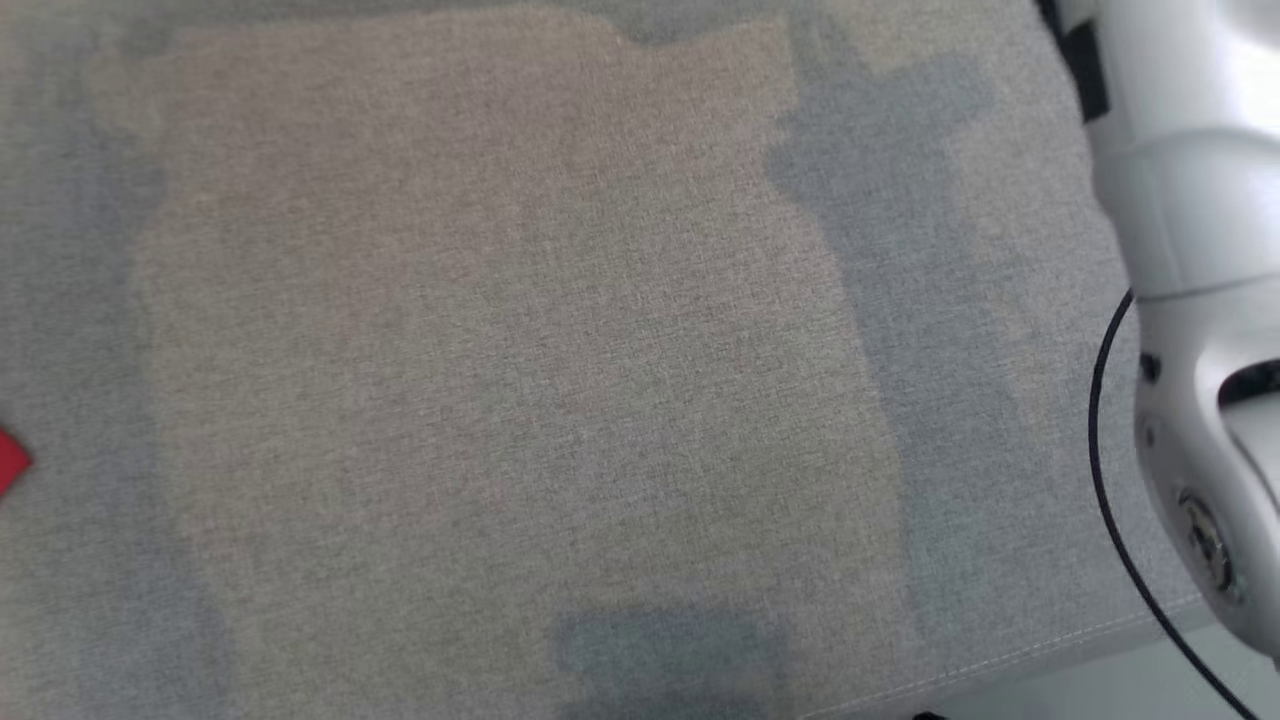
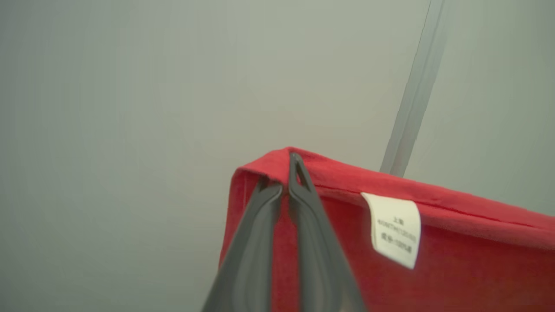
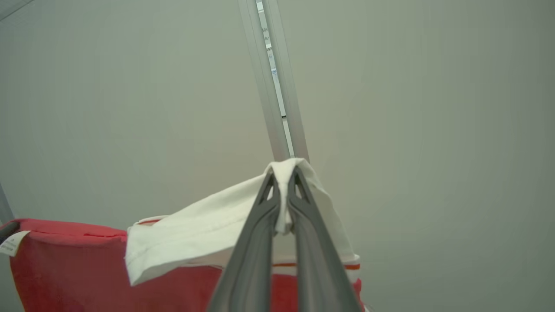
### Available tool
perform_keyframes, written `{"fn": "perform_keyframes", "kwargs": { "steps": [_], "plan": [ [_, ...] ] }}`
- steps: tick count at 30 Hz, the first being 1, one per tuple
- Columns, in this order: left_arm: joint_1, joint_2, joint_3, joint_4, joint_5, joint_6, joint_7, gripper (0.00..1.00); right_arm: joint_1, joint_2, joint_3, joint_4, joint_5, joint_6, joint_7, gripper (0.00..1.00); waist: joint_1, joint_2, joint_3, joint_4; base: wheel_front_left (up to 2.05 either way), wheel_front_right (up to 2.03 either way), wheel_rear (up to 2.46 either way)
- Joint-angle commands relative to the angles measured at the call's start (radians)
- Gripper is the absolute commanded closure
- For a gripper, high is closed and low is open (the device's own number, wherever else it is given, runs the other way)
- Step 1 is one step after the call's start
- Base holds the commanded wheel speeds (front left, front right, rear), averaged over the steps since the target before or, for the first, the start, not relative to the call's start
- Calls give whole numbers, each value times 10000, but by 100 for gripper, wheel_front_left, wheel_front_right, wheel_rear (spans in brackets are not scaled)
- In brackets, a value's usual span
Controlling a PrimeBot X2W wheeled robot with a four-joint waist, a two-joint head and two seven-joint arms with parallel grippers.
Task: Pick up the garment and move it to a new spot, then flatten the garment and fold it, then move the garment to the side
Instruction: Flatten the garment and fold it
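Note:
The garment [image 2: 433,251] is red with a white part and a small white care label [image 2: 396,227]. In the left wrist view my left gripper [image 2: 282,180] is shut on a red hemmed corner of it, held up against a plain pale wall. My right gripper [image 3: 284,182] is shut on a white fold of the same garment [image 3: 208,229], with the red cloth hanging below and to the left. In the head view a small red tip pokes in at the left edge, and my pale right forearm [image 1: 1190,250] stands at the right.
A grey woven fabric surface [image 1: 520,360] spreads across the head view, with its stitched front edge [image 1: 1050,655] at the lower right. A black cable [image 1: 1110,480] loops beside the forearm. A metal strip [image 3: 277,86] runs up the wall behind the right gripper.

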Motion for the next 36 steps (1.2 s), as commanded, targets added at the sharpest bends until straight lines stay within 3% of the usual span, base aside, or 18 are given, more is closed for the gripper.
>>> {"fn": "perform_keyframes", "kwargs": {
  "steps": [1,8,18,28,32,36],
  "plan": [
    [292,16,43,128,-124,-49,-122,100,278,-38,142,-104,94,1,-81,100,-1,38,343,-175,0,0,0],
    [826,-59,-279,254,-612,-215,-481,100,1734,-39,898,-991,558,1,-187,100,-1,38,389,-66,0,0,0],
    [1775,-138,-1412,-896,-2018,-212,-470,100,4211,-537,810,-3119,856,1,7,100,-1,38,-233,265,0,0,0],
    [5118,224,-1892,-3002,-3512,-208,-752,100,8205,-959,123,-5475,397,1,575,100,-1,38,-1264,681,0,0,0],
    [7151,133,-1656,-4241,-3674,-187,-842,100,10165,-713,-708,-6512,82,1,789,100,-1,38,-1691,878,0,0,0],
    [9282,-226,-1237,-5664,-3271,125,-859,100,11787,-381,-1491,-7400,-249,1,945,100,-1,38,-2052,990,0,0,0]
  ]
}}
